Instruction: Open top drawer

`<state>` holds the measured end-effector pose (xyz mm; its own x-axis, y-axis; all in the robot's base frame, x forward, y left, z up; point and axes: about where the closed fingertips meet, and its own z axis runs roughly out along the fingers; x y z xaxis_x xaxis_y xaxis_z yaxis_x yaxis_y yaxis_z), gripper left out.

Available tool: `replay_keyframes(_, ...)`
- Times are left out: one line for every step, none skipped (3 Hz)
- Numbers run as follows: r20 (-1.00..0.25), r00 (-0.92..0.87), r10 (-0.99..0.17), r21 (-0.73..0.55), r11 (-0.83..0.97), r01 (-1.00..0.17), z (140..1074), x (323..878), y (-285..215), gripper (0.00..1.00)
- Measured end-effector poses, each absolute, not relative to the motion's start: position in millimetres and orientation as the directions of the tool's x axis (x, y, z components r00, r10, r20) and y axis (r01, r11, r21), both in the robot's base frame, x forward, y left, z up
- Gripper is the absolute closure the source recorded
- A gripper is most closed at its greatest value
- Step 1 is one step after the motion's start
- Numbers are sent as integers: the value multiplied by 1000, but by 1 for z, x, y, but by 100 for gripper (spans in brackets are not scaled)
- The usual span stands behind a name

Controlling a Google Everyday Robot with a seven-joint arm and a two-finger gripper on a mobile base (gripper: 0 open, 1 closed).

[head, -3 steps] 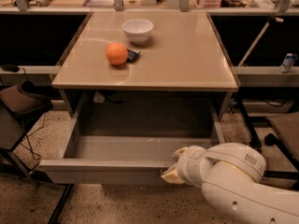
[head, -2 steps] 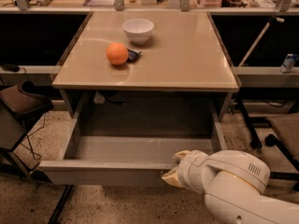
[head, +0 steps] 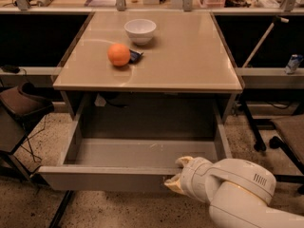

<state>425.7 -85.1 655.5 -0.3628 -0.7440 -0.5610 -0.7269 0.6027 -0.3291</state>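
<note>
The top drawer (head: 95, 177) of the beige-topped cabinet stands pulled far out toward me, and its shallow grey interior (head: 137, 152) shows only a small white object and a dark cable at the back left. My gripper (head: 176, 174) is at the drawer's front edge, right of centre, with one cream fingertip above the front panel's rim and the other in front of the panel. The white arm behind it fills the lower right corner and hides the right end of the drawer front.
On the cabinet top (head: 190, 56) stand a white bowl (head: 140, 30), an orange (head: 118, 54) and a small dark object (head: 135, 56) beside it. A dark stool (head: 21, 103) stands at the left and chair legs (head: 259, 137) at the right. Cluttered shelves line the back.
The arm has drawn slightly back toward the lower right. The drawer is open slightly further than before.
</note>
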Motion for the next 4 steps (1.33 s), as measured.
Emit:
replay_keyframes(-562,-364,-743,-328,604,-726,657,425,-85,100)
replay_keyframes(-571,-364,-736,-322,608,-725,655,417,-85,100)
replay_keyframes(-571,-364,-736,-322,608,-725,658,416,-85,100)
replay_keyframes(-585,-378,-718,-310,629,-713,660,411,-83,100)
